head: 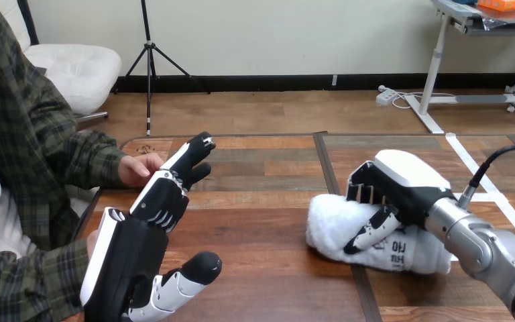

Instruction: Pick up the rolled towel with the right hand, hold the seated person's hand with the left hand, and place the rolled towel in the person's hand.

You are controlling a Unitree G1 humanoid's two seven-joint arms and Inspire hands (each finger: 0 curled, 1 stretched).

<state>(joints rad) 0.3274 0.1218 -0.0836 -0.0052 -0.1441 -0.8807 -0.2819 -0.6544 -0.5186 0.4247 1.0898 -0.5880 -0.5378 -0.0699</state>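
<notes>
On table (268, 221) | right hand (395, 181) fingers curled round rolled towel (332, 218) | left hand (127, 261) fingers spread

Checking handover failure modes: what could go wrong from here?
1. The right robot hand is curled round the rolled towel, which lies on the table with one end sticking out. The soft roll could sag or slip on lifting.
2. The left robot hand is open, its straight fingers beside the person's hand, not curled round it. Without a hold, that hand could shift during the handover.
</notes>
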